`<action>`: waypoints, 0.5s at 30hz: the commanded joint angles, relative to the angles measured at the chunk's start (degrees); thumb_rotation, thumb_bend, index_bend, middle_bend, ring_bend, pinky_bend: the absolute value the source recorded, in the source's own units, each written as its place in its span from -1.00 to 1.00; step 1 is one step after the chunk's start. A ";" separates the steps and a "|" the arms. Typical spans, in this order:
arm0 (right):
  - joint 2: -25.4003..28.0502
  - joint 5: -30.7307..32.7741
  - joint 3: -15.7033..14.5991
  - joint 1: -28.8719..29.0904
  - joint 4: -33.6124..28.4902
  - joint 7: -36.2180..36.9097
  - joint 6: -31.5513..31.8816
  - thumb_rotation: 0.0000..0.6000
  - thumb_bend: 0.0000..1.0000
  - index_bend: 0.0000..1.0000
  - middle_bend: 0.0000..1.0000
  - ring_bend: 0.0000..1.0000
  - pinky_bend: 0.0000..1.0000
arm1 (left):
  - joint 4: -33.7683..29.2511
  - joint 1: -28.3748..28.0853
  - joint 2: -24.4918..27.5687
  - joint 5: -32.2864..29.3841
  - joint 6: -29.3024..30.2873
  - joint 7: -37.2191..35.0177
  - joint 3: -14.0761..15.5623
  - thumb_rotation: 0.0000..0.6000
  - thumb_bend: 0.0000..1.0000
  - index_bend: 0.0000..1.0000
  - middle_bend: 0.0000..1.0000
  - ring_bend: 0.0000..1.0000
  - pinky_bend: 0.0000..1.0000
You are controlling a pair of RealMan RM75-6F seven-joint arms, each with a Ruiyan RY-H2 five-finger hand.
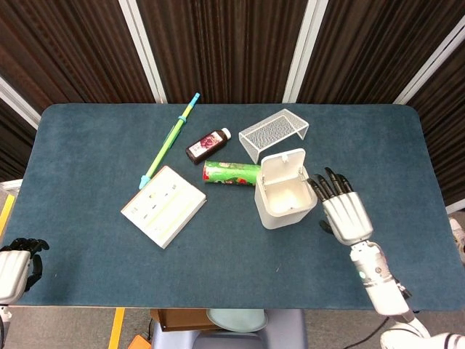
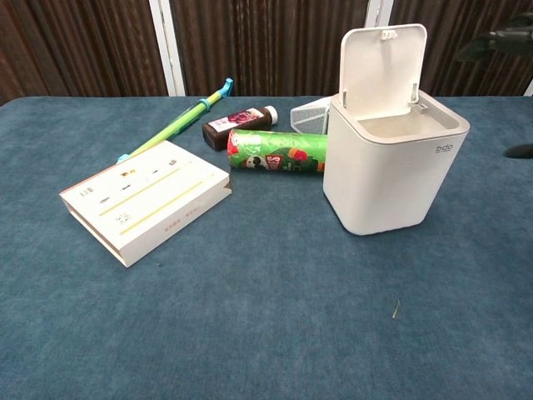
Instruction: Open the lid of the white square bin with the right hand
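White square bin (image 1: 285,200) with lid (image 2: 381,65) upright on the bench (image 1: 87,247); right hand (image 1: 346,214), fingers (image 1: 328,183) wide, empty, at its three o'clock.

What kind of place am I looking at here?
Probably a robot test lab rather than a home: a blue-carpeted table before dark slatted panels, with unrelated household props like a white bin and a chip can.
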 commanded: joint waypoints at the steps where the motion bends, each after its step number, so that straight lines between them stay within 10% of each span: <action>1: 5.42 0.28 -4.52 -5.62 -2.76 -0.61 3.94 1.00 -0.62 -0.50 -0.52 -0.74 -0.54 | -0.18 0.13 0.02 0.13 0.31 0.26 -0.02 1.00 0.46 -0.12 -0.14 -0.34 0.08; 15: 2.32 -1.70 -6.06 -13.92 16.78 19.28 9.86 1.00 -0.61 -0.77 -0.75 -0.96 -0.74 | -0.19 0.61 -0.74 -0.56 1.16 2.59 -0.31 1.00 0.45 -0.13 -0.14 -0.34 0.09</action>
